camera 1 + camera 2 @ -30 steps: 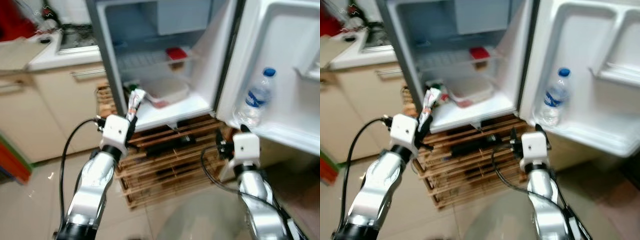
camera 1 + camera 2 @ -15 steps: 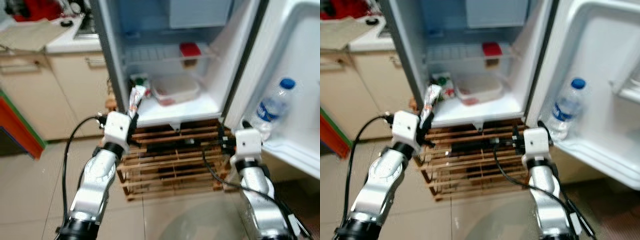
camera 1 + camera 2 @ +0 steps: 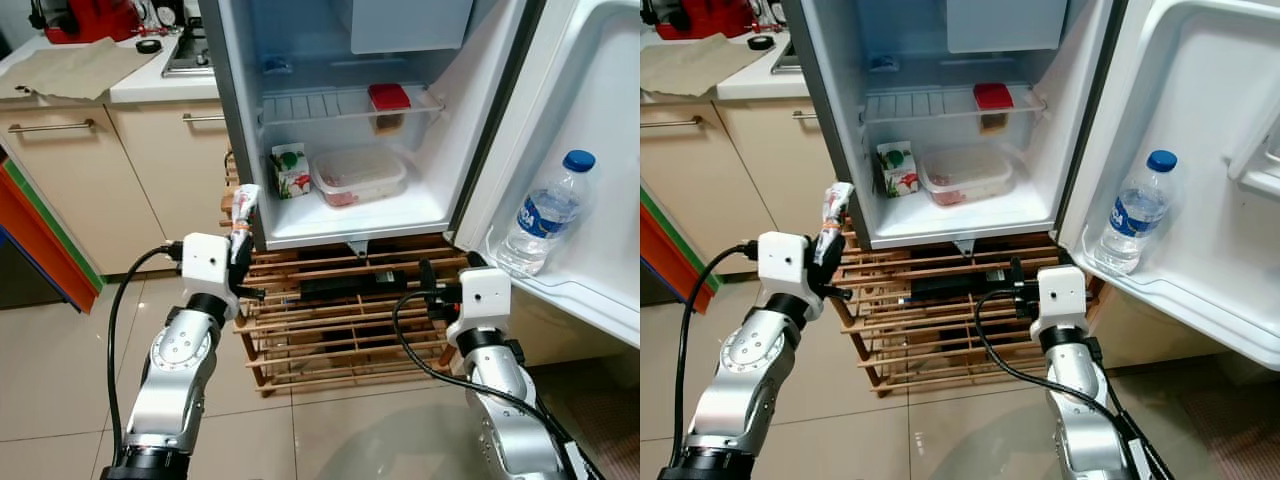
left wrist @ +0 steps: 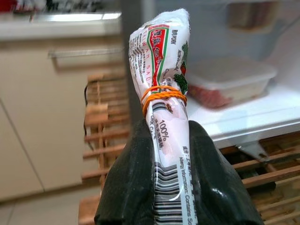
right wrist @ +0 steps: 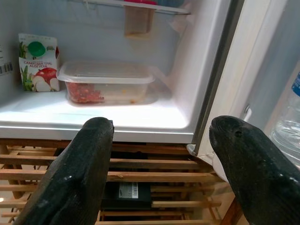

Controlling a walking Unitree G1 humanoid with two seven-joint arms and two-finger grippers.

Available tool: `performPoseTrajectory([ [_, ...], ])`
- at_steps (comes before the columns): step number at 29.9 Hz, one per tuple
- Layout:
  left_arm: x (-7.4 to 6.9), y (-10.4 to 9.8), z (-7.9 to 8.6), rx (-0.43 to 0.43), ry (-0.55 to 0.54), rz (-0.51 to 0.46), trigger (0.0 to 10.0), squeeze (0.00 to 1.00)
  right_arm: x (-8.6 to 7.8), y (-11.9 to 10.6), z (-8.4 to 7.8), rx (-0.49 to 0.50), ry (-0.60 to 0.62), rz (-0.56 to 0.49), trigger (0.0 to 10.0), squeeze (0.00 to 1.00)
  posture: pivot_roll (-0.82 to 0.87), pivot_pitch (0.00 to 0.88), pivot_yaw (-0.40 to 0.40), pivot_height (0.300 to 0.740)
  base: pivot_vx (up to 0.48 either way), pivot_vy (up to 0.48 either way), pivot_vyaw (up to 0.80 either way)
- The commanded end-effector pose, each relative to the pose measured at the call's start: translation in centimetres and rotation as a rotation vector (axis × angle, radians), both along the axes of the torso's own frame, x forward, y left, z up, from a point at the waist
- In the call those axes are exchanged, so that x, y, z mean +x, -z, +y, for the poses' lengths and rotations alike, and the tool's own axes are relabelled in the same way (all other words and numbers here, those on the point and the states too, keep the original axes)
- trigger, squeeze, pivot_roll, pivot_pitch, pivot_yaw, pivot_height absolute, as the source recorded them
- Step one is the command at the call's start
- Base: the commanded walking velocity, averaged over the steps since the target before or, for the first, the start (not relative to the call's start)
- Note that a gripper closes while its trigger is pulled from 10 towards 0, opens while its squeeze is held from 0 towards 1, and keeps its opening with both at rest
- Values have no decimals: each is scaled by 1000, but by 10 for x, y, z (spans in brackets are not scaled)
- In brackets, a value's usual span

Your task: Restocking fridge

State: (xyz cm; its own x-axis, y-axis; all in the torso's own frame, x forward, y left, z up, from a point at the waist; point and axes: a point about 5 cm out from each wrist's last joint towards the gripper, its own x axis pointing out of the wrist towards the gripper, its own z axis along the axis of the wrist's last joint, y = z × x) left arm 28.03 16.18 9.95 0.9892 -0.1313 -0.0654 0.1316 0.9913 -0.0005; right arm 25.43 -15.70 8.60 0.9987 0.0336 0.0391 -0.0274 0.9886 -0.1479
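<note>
White fridge (image 3: 340, 215) stands open at upper centre of the left eye view. On its floor I see a clear lidded tub (image 3: 357, 175) with red food inside, and a juice carton (image 3: 291, 170) upright just to its left. A red-lidded box (image 3: 388, 103) sits on the wire shelf (image 3: 320, 106) above. The door shelf (image 3: 575, 275) at right holds a water bottle (image 3: 542, 214), upright. Left gripper (image 3: 240, 258), lower left of centre, is clamped on a sausage pack (image 4: 163, 84) bound with an orange rubber band (image 4: 161, 96); pack is upright, outside the fridge by its lower left corner. Right gripper (image 5: 161, 168) fingers are spread wide with nothing between them, in front of the wooden rack (image 3: 340, 320) under the fridge
</note>
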Motion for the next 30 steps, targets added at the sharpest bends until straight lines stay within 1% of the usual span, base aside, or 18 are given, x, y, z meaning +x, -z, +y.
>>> performPoseTrajectory([
  [1,0,5,2,-6,-11,29,10000,0,0,0,1,18,-1,-2,10000,0,-13,0,41,740,0,0,0],
  [3,-1,6,-1,27,13,28,10000,0,0,1,-1,24,12,-3,10000,0,-12,0,41,740,0,0,0],
  [9,-1,4,-9,45,62,17,10000,0,-1,4,-3,44,38,7,10000,0,-14,0,41,740,0,0,0],
  [10,-1,3,-12,61,83,9,10000,0,-1,4,-3,45,41,7,10000,0,-15,0,42,740,0,0,0],
  [13,-1,2,-13,71,92,3,10000,0,-1,4,-4,44,43,7,10000,0,-15,0,42,740,0,0,0],
  [18,0,0,-14,59,93,-3,10000,0,-1,6,-4,49,51,20,10000,0,-14,0,40,740,0,0,0],
  [21,1,0,-14,53,91,-4,10000,0,0,6,-4,55,53,26,10000,0,-15,0,39,731,0,0,0],
  [24,2,-1,-14,51,91,-6,10000,0,1,6,-4,51,56,22,10000,0,-17,0,39,707,0,0,0],
  [28,2,-1,-15,49,93,-8,10000,0,2,5,-5,39,61,10,10000,0,-18,0,39,688,0,0,0],
  [30,2,-1,-15,49,93,-8,10000,0,2,4,-5,34,62,6,10000,0,-18,0,39,688,0,0,0],
])
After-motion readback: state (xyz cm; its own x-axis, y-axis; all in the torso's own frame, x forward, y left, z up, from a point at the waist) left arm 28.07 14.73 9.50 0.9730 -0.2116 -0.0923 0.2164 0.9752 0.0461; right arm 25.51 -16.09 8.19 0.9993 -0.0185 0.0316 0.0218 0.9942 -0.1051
